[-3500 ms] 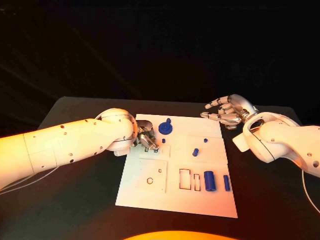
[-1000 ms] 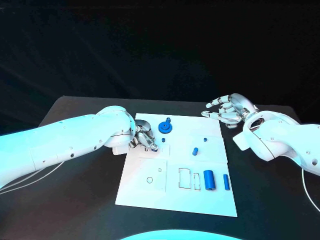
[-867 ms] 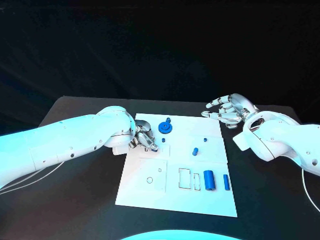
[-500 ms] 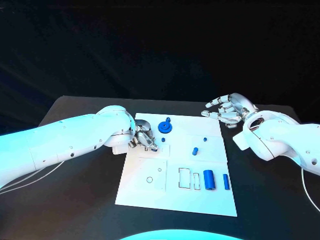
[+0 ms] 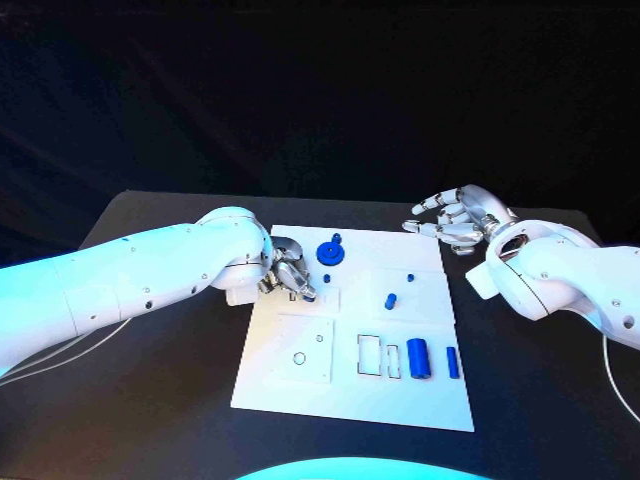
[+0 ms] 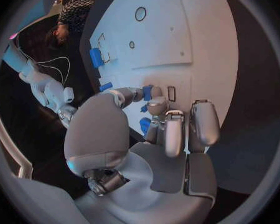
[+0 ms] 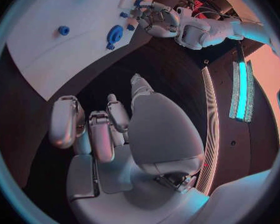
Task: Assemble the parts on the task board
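White board [image 5: 352, 395]: your left hand [image 5: 289, 272] pinches a small blue part [image 6: 147, 92] at its left edge; right hand [image 5: 457, 220] hovers off-board, fingers spread, empty.

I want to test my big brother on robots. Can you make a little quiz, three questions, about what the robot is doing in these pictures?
1. True or false: the right hand is holding a blue part.
2. Which hand has its fingers down at the task board? A) left hand B) right hand C) both
3. Fill in: the two long blue parts lying side by side are at the board's ____ edge, the one closest to the robot.

Key: 1 false, it hovers empty with fingers apart off the board's far right corner. 2 A, with a small blue part at its fingertips. 3 near.
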Controlling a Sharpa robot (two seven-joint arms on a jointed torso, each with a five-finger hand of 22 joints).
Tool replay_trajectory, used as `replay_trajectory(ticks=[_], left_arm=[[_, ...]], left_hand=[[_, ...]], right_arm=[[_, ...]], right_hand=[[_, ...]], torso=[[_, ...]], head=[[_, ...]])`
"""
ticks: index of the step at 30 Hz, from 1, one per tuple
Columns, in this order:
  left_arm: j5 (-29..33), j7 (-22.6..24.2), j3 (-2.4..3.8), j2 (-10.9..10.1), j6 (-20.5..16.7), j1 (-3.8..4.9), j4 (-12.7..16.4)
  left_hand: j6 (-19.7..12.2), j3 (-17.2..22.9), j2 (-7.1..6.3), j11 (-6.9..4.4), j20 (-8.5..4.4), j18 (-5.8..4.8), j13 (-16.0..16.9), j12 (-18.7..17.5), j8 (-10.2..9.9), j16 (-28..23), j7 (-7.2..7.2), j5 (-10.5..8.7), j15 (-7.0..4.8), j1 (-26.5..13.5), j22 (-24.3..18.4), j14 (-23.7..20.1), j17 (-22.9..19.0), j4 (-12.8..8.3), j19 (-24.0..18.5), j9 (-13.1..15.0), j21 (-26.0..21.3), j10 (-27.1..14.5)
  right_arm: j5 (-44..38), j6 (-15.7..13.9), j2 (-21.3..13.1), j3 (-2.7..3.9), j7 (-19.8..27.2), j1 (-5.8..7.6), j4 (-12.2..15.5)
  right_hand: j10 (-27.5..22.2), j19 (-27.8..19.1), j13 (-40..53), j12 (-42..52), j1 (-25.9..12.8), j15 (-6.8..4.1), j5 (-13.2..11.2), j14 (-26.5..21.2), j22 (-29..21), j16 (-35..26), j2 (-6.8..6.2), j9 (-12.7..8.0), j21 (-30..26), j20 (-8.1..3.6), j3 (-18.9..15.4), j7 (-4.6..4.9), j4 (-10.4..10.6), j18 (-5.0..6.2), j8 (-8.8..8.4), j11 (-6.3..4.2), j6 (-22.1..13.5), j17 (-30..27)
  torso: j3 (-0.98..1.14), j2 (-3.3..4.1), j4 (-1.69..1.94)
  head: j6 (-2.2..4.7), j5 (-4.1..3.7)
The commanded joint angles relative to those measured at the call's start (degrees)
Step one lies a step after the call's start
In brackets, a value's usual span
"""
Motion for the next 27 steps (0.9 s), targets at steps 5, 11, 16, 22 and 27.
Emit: replay_trajectory(ticks=[5, 11, 16, 22, 27], left_arm=[[1.0, -1.7, -0.25, 0.7, 0.2, -0.30, 0.0], [0.9, -1.8, -0.26, 1.1, -1.1, -0.29, -0.2], [0.3, -1.9, -0.27, 1.2, -1.4, -0.29, -0.2], [-0.4, -1.9, -0.27, 1.3, -1.7, -0.29, -0.2], [-1.0, -1.9, -0.28, 1.4, -1.7, -0.30, 0.0]], left_hand=[[0.9, 13.3, 0.96, -0.19, 0.04, -0.83, 0.8, 0.8, -0.1, 0.2, -0.49, 0.12, -0.65, -1.3, 0.4, 6.0, 15.1, -13.5, 0.5, 0.4, 0.4, 1.1], [1.2, 12.6, 1.69, -0.37, -0.05, -0.94, 1.7, 1.4, 0.0, 0.2, -0.74, -0.15, -0.76, -2.0, 0.9, 6.0, 15.1, -13.2, 0.8, 0.7, 0.5, 1.7], [1.5, 11.9, 1.89, -0.53, -0.14, -1.00, 2.3, 1.8, 0.1, 0.2, -0.95, -0.30, -0.86, -2.4, 1.2, 6.0, 15.1, -13.2, 1.0, 0.8, 0.6, 2.2], [1.9, 9.0, 2.43, -0.80, -0.32, -1.03, 2.7, 2.0, 0.0, 0.2, -1.35, -1.18, -1.02, -3.6, 1.3, 6.0, 15.1, -12.5, 1.1, 1.1, 0.5, 2.8], [2.0, 7.1, 2.29, -0.91, -0.43, -1.06, 2.8, 1.9, -0.1, 0.2, -1.54, -1.46, -1.14, -4.0, 1.4, 6.0, 15.1, -12.2, 1.2, 1.2, 0.5, 3.0]], right_arm=[[-0.5, 0.7, 0.0, 0.02, 0.0, -0.04, 0.0], [-0.6, 0.7, 0.0, 0.02, 0.0, -0.04, 0.1], [-0.6, 0.7, -0.1, 0.02, 0.0, -0.04, 0.1], [-0.6, 0.7, -0.1, 0.02, 0.0, -0.04, 0.2], [-0.6, 0.7, -0.1, 0.02, 0.0, -0.04, 0.2]], right_hand=[[-0.1, -0.3, -0.1, -0.2, -0.2, -0.09, -0.4, 4.3, 0.3, -0.4, 0.55, -0.1, -0.2, -0.13, 0.2, -0.11, -0.1, 0.33, 0.23, -0.04, -0.1, 8.3], [-0.1, -0.3, -0.1, -0.2, -0.2, -0.09, -0.4, 4.3, 0.3, -0.4, 0.55, -0.1, -0.2, -0.13, 0.2, -0.11, -0.1, 0.33, 0.23, -0.04, -0.1, 8.3], [-0.1, -0.3, -0.1, -0.2, -0.2, -0.09, -0.4, 4.3, 0.3, -0.4, 0.55, -0.1, -0.2, -0.13, 0.2, -0.11, -0.1, 0.33, 0.23, -0.04, -0.1, 8.3], [-0.1, -0.3, -0.1, -0.2, -0.2, -0.09, -0.4, 4.3, 0.3, -0.4, 0.55, -0.1, -0.2, -0.13, 0.2, -0.11, -0.1, 0.33, 0.23, -0.04, -0.1, 8.3], [-0.1, -0.3, -0.1, -0.2, -0.2, -0.10, -0.4, 4.3, 0.3, -0.4, 0.52, -0.1, -0.2, -0.15, 0.2, -0.12, -0.1, 0.32, 0.29, -0.06, -0.2, 8.3]], torso=[[-0.02, 0.00, 0.00], [-0.06, 0.00, -0.02], [-0.04, 0.00, 0.00], [-0.03, 0.00, 0.01], [-0.06, -0.01, -0.05]], head=[[-0.02, -0.08], [0.00, -0.12], [-0.07, -0.14], [-0.04, -0.18], [-0.08, -0.29]])
